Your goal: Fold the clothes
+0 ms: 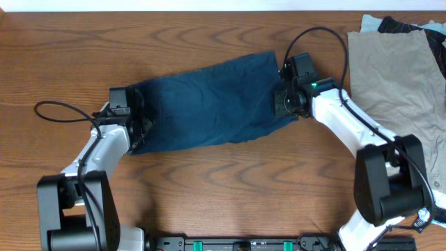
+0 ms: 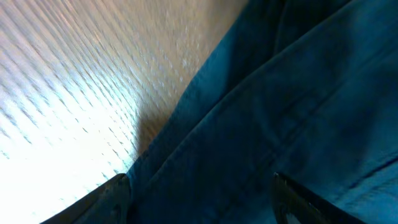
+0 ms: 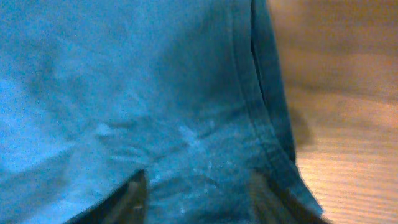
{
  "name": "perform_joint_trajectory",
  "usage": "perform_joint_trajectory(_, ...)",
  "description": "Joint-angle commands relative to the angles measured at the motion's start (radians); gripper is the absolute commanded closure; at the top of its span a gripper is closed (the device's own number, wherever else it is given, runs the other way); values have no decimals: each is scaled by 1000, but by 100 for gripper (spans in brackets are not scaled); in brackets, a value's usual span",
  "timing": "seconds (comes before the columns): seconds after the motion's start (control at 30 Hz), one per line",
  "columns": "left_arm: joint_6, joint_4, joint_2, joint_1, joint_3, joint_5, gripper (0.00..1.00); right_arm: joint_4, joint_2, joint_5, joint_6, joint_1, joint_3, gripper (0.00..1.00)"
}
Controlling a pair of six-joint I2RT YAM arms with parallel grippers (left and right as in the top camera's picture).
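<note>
- Navy denim of the shorts (image 2: 280,93) is filling both wrist views, with seams and hem running right under the fingers. Overhead, the garment is lying flat across the middle of the table (image 1: 230,188), slightly toward the far edge, its long side running left to right.
- Left gripper (image 2: 199,202) is sitting at the end of the shorts nearer the left edge. Its fingers are spreading wide with cloth lying loose between them, so it is looking released rather than clenched.
- Right gripper (image 3: 199,196) is positioned over the opposite end, fingers straddling the hem. It is not pinching the cloth, but I cannot tell whether it is resting on it.
- Beige garment (image 1: 390,70) is lying along the right edge, with dark and pale blue pieces (image 1: 404,24) at the far right corner.
- Risks, as I am judging them:
  - One claw could be taking hold while the other slips off, skewing the fold.
  - A finger could be catching only the top layer, leaving the lower one dragging and bunching.
  - The right arm (image 1: 348,118) is standing close to the beige garment and could snag it.
</note>
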Motion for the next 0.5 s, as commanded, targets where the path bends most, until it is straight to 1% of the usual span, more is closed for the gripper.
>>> perform_joint_trajectory(0.0, 25, -11, 22, 3, 4, 43, 27, -23, 48, 2, -5, 10, 11, 58)
perform_joint_trajectory(0.1, 26, -27, 28, 3, 2, 120, 29, -54, 68, 23, -5, 8, 11, 61)
perform_joint_trajectory(0.13, 29, -27, 28, 3, 2, 142, 37, -61, 69, 26, -5, 8, 11, 62)
perform_joint_trajectory(0.2, 67, -27, 28, 3, 0, 183, 50, -68, 68, 26, -5, 8, 11, 62)
perform_joint_trajectory(0.23, 90, -29, 28, 3, 0, 197, 58, -71, 65, 27, -5, 6, 11, 60)
perform_joint_trajectory(0.27, 121, -34, 28, 3, 0, 210, 71, -78, 58, 26, -5, 2, 12, 57)
perform_joint_trajectory(0.3, 139, -39, 28, 3, 0, 214, 74, -80, 54, 26, -5, 0, 12, 56)
perform_joint_trajectory(0.43, 236, -70, 28, 3, 0, 214, 90, -100, 0, 27, -5, -28, 18, 53)
perform_joint_trajectory(0.47, 255, -74, 28, 4, 0, 213, 91, -99, -17, 27, -5, -35, 19, 53)
